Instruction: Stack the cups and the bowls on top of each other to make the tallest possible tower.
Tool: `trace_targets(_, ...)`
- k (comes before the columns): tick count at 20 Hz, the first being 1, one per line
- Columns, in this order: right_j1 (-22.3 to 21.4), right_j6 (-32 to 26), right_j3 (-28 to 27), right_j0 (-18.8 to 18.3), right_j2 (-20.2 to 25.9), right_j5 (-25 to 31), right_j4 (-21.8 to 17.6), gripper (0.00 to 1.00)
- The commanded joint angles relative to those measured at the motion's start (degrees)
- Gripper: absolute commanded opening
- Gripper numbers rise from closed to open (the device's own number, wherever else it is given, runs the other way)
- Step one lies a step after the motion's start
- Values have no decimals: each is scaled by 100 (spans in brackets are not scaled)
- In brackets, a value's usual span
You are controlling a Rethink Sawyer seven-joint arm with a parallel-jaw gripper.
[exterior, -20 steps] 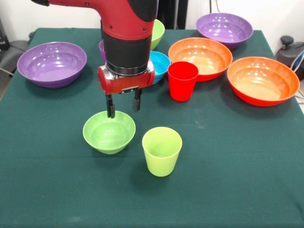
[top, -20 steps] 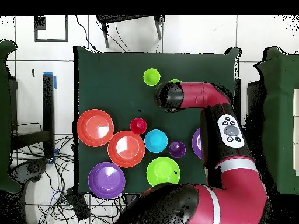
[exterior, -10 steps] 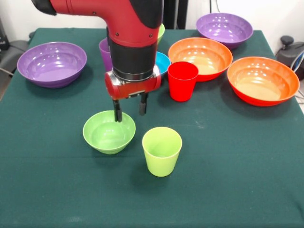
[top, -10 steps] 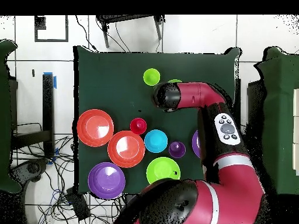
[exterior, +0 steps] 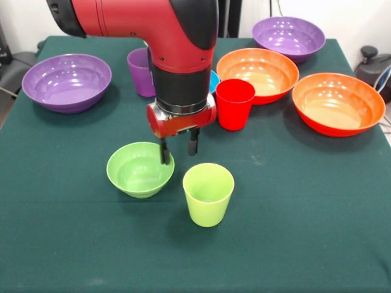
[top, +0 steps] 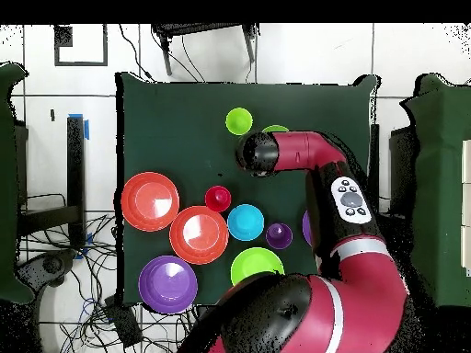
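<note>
Front view gives me the gripper (exterior: pixel 178 145) spread apart, empty, at the small lime-green bowl (exterior: pixel 140 169) rim, beside the lime-green cup (exterior: pixel 208 193); overhead, my arm (top: pixel 304 152) hides both fingers.

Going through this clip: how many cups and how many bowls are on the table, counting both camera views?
Cups: 3 (green cup, red cup, purple cup)
Bowls: 7 (purple bowl, second purple bowl, orange bowl, second orange bowl, small green bowl, blue bowl, larger green bowl)
Total: 10
</note>
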Motion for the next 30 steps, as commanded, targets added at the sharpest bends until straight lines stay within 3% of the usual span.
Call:
trace_targets(1, 209, -548, -187, 59, 313, -172, -422, 0)
trace_targets(10, 247, -1054, -496, -26, 373, -19, -585, 0)
trace_targets(13, 398, -1126, -888, 132, 421, 143, -602, 0)
trace_targets(19, 472, -1135, -1068, 191, 437, 203, -595, 0)
trace_targets(30, -497, -892, -510, 285, 139, 599, -443, 0)
